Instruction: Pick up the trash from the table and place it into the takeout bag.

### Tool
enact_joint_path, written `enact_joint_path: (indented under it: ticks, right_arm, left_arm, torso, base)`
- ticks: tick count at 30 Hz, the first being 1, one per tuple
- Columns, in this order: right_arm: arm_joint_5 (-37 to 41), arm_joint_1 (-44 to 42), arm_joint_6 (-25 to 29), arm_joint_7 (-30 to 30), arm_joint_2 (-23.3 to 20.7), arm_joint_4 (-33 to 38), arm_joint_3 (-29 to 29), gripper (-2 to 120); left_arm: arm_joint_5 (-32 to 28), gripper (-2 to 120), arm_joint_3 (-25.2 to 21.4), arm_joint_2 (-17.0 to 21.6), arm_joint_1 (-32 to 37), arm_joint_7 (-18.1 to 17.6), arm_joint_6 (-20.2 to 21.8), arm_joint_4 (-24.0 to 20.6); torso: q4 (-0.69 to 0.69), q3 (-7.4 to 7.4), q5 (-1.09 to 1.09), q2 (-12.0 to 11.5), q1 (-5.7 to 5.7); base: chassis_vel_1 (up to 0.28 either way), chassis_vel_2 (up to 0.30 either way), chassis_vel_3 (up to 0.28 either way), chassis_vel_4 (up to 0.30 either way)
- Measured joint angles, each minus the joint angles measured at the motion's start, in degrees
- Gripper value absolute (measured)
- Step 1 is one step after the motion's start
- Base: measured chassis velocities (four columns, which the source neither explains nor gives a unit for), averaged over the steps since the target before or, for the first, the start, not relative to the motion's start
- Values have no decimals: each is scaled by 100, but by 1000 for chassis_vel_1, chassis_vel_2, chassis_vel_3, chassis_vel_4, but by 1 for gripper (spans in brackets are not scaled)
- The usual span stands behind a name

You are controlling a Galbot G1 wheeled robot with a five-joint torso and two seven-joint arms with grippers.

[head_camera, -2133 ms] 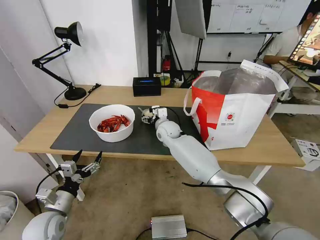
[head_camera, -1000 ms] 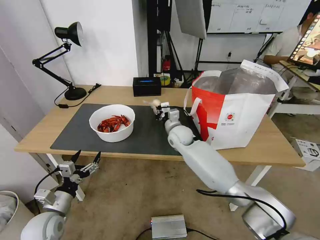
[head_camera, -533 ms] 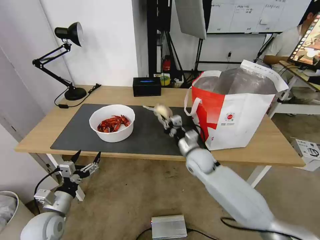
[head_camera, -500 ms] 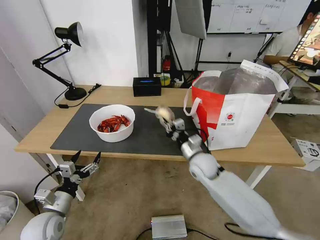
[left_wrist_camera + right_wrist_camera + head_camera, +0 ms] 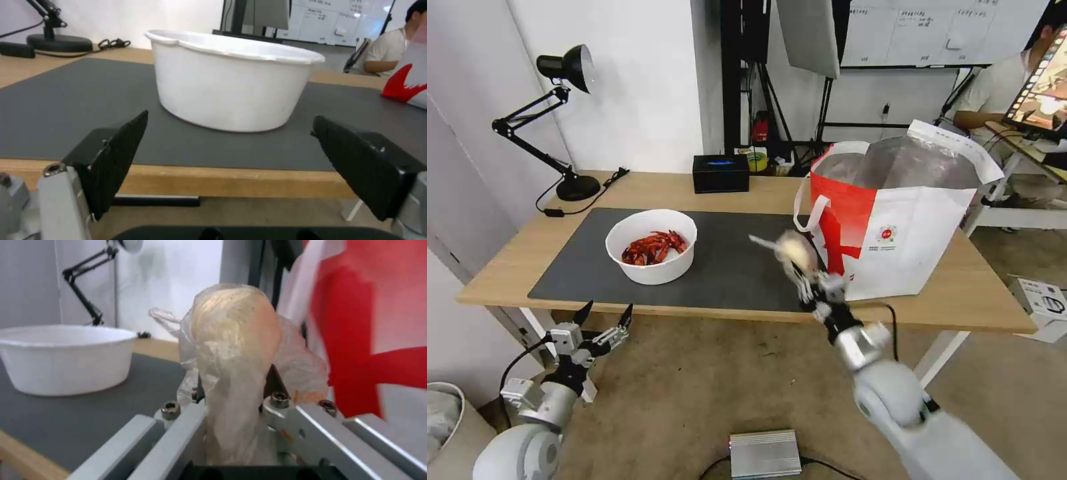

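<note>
My right gripper (image 5: 806,277) is shut on a small clear bag with a beige lump (image 5: 790,250) (image 5: 233,350), held in the air over the table's front edge, just in front of the takeout bag (image 5: 894,213) (image 5: 369,316). A white round bowl of red crayfish shells (image 5: 652,245) (image 5: 231,86) sits on the dark grey mat (image 5: 720,267). In front of the table's front left edge, my left gripper (image 5: 600,323) (image 5: 231,166) is held open, facing the bowl.
A black box (image 5: 720,172) stands at the back of the wooden table (image 5: 974,293). A black desk lamp (image 5: 564,120) is at the back left. A grey metal box (image 5: 765,453) lies on the floor.
My right arm has lifted the clear bag off the mat and drawn it back toward the table's front edge and to the right, near the takeout bag. The left arm has stayed still.
</note>
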Motion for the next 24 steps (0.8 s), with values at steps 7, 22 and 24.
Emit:
enact_joint_path:
  ticks: [7, 22, 24]
  right_arm:
    - [-69, -408, 512, -325, 328, 302, 484, 4]
    - [1003, -76, 857, -105, 230, 858, 1765, 4]
    - [1301, 209, 641, 111, 48, 904, 1930, 4]
  left_arm:
    - [24, 100, 25, 25, 14, -3, 2, -30]
    - [81, 100, -8, -10, 176, -5, 2, -248]
    - [113, 100, -19, -35, 230, -5, 2, -296]
  torso:
    - [0, 0, -1, 0, 0]
    - [0, 1, 1, -1, 1]
    - [0, 1, 1, -1, 1]
  base:
    - [0, 0, 0, 0]
    - [0, 0, 0, 0]
    - [0, 0, 0, 0]
